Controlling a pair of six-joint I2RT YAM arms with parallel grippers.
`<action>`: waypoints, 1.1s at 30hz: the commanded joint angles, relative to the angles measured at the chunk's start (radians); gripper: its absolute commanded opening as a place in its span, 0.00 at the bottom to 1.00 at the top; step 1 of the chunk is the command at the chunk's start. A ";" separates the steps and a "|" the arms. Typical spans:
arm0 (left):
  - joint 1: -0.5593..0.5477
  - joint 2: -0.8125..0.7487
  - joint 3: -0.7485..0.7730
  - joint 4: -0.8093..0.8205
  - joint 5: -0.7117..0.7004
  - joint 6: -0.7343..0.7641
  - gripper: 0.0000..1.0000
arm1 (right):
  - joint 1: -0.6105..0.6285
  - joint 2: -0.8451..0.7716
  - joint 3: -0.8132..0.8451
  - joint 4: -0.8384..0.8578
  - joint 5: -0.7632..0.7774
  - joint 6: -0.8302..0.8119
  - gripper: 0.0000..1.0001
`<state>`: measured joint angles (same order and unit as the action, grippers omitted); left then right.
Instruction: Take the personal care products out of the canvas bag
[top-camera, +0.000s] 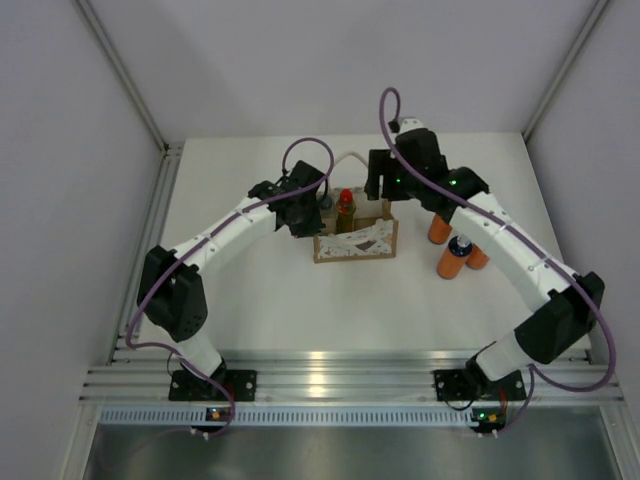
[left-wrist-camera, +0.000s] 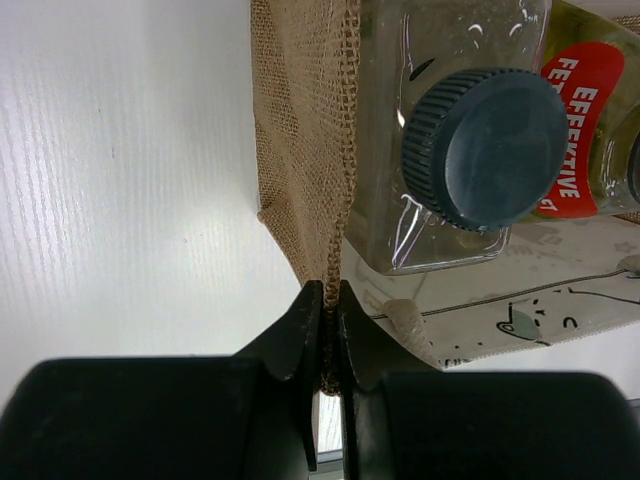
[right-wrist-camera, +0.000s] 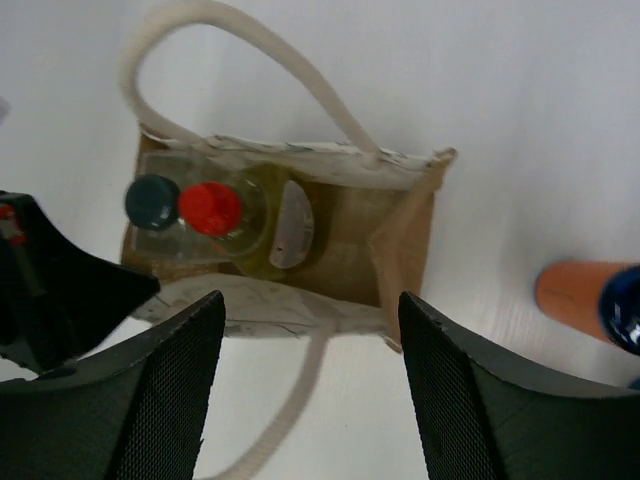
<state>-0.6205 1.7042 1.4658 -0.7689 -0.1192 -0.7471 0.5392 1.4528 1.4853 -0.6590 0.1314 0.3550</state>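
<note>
Counter (top-camera: 260, 290) carries the bag (top-camera: 356, 240) upright, left claw (left-wrist-camera: 328, 300) clamped on its side-wall edge, right claw (right-wrist-camera: 310, 300) spread wide above it; clear bottle (right-wrist-camera: 152, 200) and yellow-green bottle (right-wrist-camera: 235, 225) inside, three orange bottles (top-camera: 452, 258) standing near its right.

Partly hidden under right arm (top-camera: 500, 225): orange bottles (top-camera: 450, 266); clear bottle (left-wrist-camera: 485, 145) cut by frame top.
</note>
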 joint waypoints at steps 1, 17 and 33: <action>-0.004 -0.029 0.013 -0.036 -0.002 0.022 0.07 | 0.085 0.093 0.153 -0.033 0.083 0.010 0.68; -0.004 -0.020 0.021 -0.036 0.000 0.014 0.07 | 0.176 0.391 0.405 -0.087 0.134 -0.067 0.53; -0.002 -0.025 0.021 -0.036 0.003 0.017 0.07 | 0.186 0.429 0.356 -0.091 0.137 -0.056 0.43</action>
<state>-0.6205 1.7042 1.4662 -0.7689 -0.1196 -0.7456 0.7017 1.8717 1.8332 -0.7410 0.2432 0.3061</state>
